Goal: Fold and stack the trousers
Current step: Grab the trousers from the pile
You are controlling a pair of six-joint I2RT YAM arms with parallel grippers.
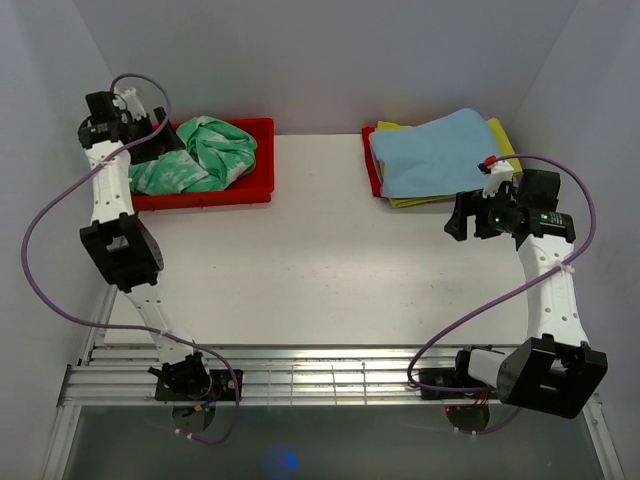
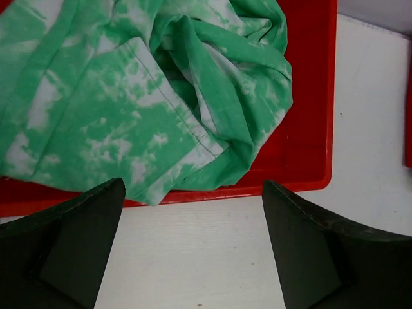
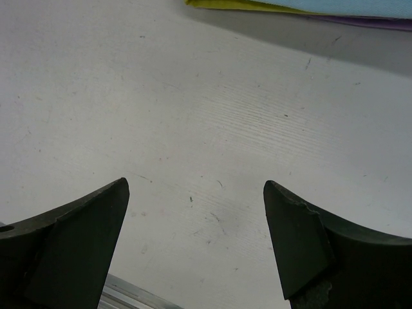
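Plainly the trousers [image 1: 200,155] are not yet laid out. They sit crumpled in the red tray [image 1: 255,192] at the far left of the table [image 1: 320,260]. The legs are wound into each other, and one hemmed edge [image 2: 183,125] spills over the tray's rim.

The likely trouble is a blind pinch into that heap. Fingers closing on one loose fold would probably lift the whole bundle twisted, with no clean waistband or leg end to spread. Cloth dragged across the rim could also snag and tug the tray along, since nothing visible pins it down. A pull by one arm alone would likely leave the legs tangled on the table.

The left gripper [image 1: 152,138] hangs over the left end of the tray. The arm reaches far and its wrist tips down toward the fabric. In its own wrist view the jaws stand wide apart and grip nothing, and the fingertips [image 2: 96,212] are clear of the cloth.

The right gripper [image 1: 458,215] hovers well apart at the right, pointing left above bare table. It is just near of the light blue cloth [image 1: 440,150] stacked on the yellow cloth [image 1: 505,140]. Its jaws are likewise spread and empty.
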